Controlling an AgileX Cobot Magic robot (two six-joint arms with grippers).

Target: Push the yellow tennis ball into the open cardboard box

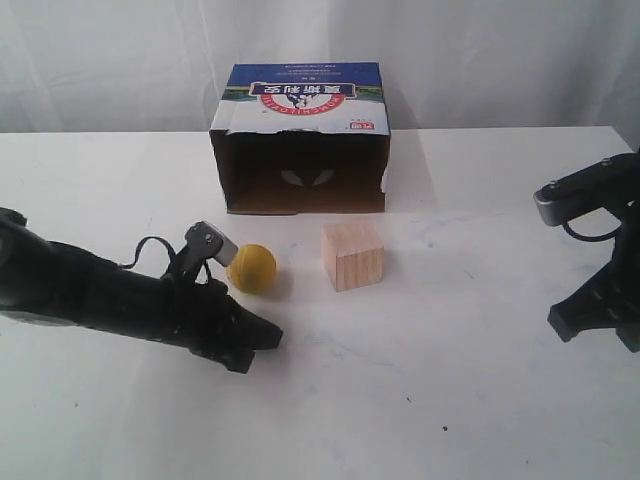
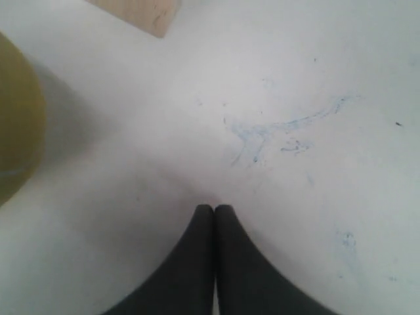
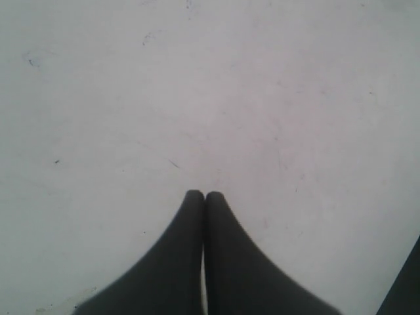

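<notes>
We are noting the left gripper [image 2: 214,209] lying low over the white table [image 1: 450,390], fingers pressed together and gripping nothing. The yellow tennis ball [image 1: 251,268] is sitting just beside that arm; we cannot tell whether they touch. The wooden cube [image 1: 353,254] is resting near the ball, apart from it. The open cardboard box [image 1: 300,100] is standing behind both, its dark mouth facing them. The right gripper [image 3: 205,195] is hovering closed and empty.

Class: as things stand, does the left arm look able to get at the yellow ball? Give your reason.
Probably yes. The shut left gripper lies low, close beside the ball, with nothing between them. The cube stands on the ball's other side, out of the way.
</notes>
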